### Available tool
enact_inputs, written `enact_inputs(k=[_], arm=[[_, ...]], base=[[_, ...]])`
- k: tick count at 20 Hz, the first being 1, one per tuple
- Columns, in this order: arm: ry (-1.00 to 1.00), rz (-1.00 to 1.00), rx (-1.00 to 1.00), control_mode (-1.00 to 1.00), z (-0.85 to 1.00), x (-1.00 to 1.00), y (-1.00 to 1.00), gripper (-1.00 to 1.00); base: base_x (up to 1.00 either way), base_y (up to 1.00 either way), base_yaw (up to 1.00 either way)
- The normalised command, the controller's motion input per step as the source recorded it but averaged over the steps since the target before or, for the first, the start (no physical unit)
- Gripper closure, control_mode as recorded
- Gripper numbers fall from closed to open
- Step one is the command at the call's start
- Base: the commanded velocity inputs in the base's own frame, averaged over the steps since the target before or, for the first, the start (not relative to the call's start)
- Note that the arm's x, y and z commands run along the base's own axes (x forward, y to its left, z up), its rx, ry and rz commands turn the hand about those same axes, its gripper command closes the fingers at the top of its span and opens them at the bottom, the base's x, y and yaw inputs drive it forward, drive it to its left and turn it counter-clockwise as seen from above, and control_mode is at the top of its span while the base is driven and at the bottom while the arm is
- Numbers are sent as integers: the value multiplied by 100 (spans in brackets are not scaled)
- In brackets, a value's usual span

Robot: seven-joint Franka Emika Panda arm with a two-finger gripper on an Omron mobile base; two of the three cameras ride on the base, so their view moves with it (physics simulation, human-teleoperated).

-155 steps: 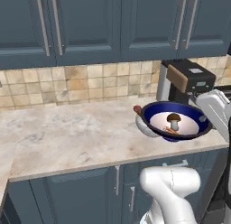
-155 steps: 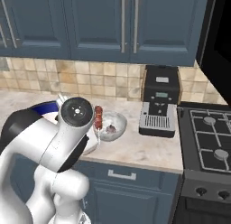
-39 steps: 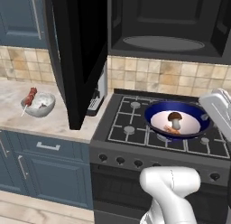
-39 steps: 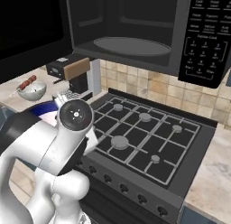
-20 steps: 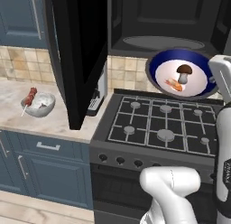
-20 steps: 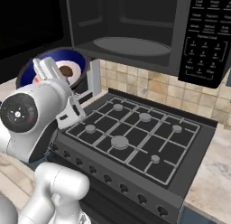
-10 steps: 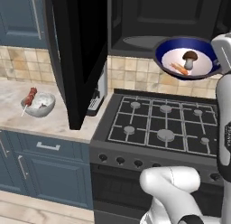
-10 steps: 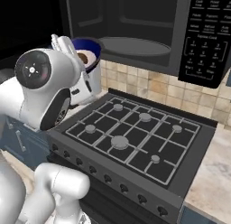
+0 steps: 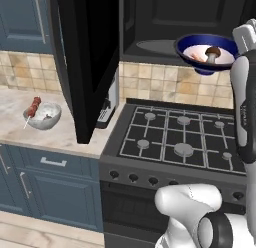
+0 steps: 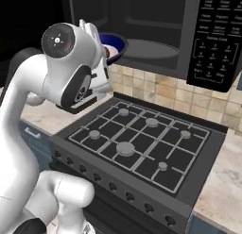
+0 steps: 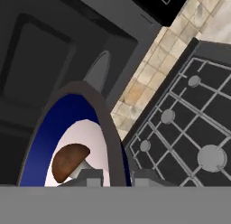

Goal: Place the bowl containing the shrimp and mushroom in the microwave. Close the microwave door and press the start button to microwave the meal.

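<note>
At upper right, the tool (image 11: 116, 177) grips the rim of the bowl (image 9: 206, 53), holding the mushroom (image 9: 213, 52), before the open microwave (image 9: 165, 22).

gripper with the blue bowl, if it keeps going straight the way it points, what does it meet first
Probably the microwave cavity: the gripper, clamped on the bowl rim, points into the open dark interior toward the turntable. Depth is unclear.

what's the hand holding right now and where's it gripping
The hand holds the blue bowl by its rim, one finger inside the rim and one outside, with the mushroom in it, level with the open microwave.
</note>
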Motion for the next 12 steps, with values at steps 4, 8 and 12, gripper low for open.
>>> enact_inputs(k=[4,8,12], arm=[[1,-17,13,-100,4,68,-14,100],[3,-12,18,-100,0,81,-18,100],[2,-9,17,-100,0,83,-15,100]], base=[[0,0,0],[0,0,0],[0,0,0]])
